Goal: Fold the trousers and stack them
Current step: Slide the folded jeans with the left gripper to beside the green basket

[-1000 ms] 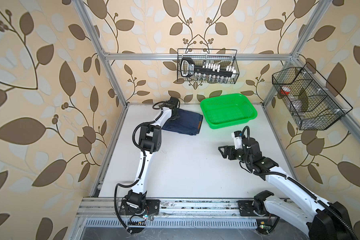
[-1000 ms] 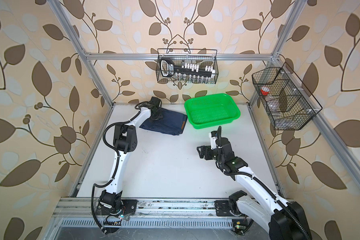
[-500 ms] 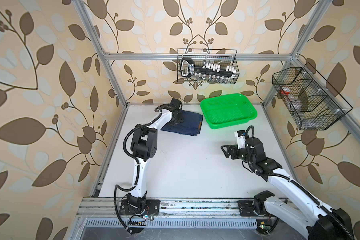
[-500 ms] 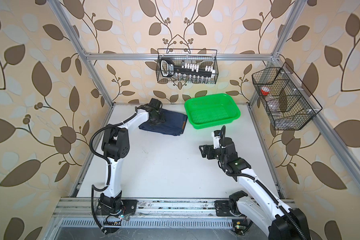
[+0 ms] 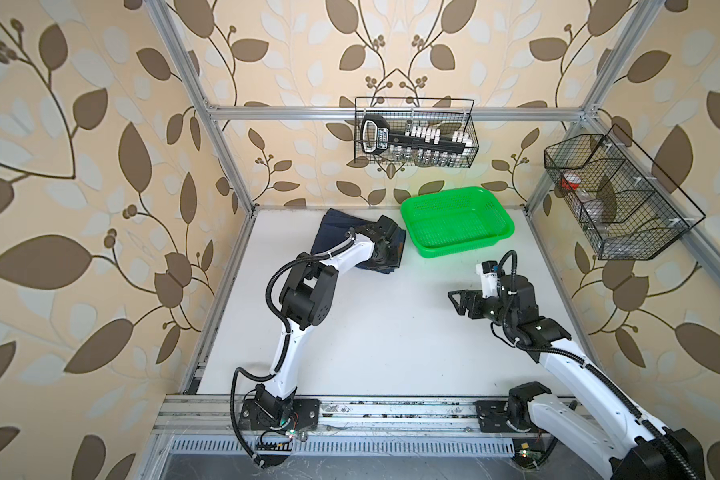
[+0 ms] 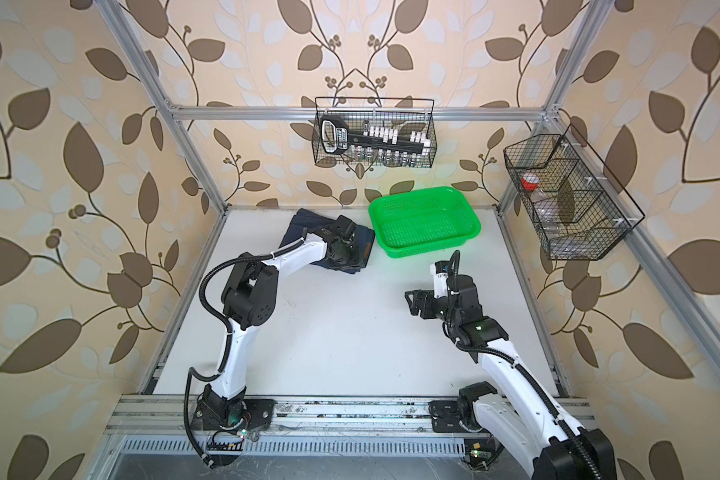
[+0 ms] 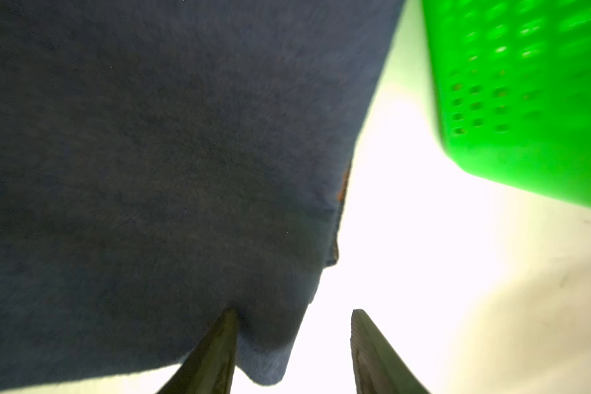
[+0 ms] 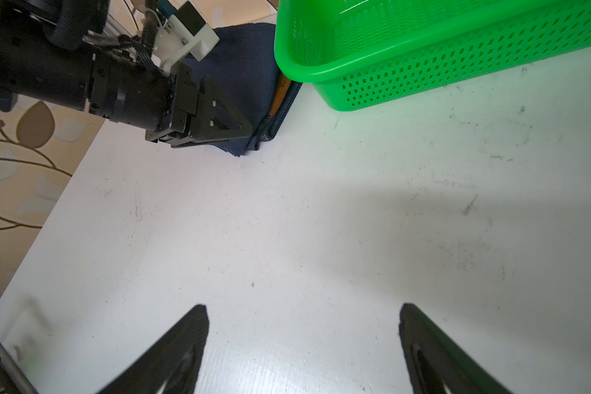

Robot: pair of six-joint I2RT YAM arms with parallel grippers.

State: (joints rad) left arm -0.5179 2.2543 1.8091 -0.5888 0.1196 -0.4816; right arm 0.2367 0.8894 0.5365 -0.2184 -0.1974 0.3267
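Folded dark navy trousers [image 5: 333,226] lie on the white surface [image 5: 383,332] in the upper middle of both top views, just left of a green basket [image 5: 458,245]. The left pincer [image 7: 292,312] sits over their right edge — jaws parted, one fingertip [image 7: 231,320] touching denim, nothing clamped. The right pincer [image 8: 302,307] hovers at right, spread wide and empty, well apart. The label on the black tool [image 5: 408,139] is too small to read.
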